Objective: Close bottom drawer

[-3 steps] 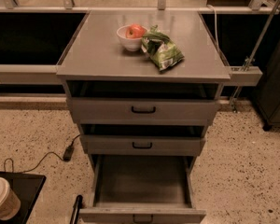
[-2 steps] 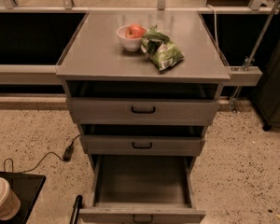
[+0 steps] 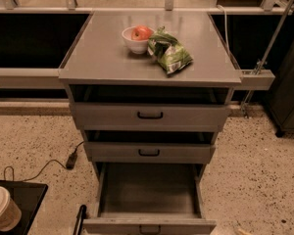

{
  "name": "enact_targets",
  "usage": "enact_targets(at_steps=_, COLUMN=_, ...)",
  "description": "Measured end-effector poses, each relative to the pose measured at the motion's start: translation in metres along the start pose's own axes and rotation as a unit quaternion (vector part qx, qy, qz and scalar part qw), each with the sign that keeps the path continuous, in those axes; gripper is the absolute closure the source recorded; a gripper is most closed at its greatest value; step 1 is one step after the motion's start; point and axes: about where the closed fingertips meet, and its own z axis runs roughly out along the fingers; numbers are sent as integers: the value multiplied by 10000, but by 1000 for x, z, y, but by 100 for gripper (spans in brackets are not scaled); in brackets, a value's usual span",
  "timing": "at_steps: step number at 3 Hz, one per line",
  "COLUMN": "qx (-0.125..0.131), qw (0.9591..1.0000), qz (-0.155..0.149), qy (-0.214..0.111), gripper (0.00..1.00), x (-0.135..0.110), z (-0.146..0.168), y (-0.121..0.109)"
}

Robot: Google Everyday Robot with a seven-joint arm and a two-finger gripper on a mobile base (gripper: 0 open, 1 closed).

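Note:
The bottom drawer (image 3: 148, 190) of the grey metal cabinet is pulled far out toward me, and its inside is empty. Its front panel (image 3: 149, 226), with a small black handle, lies at the bottom edge of the camera view. The middle drawer (image 3: 149, 152) and the top drawer (image 3: 149, 115) stand further back, each with a dark gap above it. My gripper's fingers are out of view; a slim black part shows at the bottom edge, just left of the bottom drawer's front corner and apart from it.
On the cabinet top (image 3: 98, 53) stand a white bowl with an apple (image 3: 137, 35) and a green snack bag (image 3: 169, 53). A lidded paper cup (image 3: 2, 207) sits on a black tray (image 3: 27, 199) at the lower left. A cable with a plug (image 3: 71, 159) lies on the floor. A dark cabinet (image 3: 289, 92) stands at the right.

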Motion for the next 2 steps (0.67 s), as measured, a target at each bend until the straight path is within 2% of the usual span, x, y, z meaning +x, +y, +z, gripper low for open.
enact_targets(at_steps=1, qx=-814, qw=9962, qz=133, qy=-271, gripper=0, x=21, z=75, y=-2)
enact_targets(at_steps=2, qx=-1088, qw=9924, qz=341, qy=-454, gripper=0, x=35, z=107, y=13)
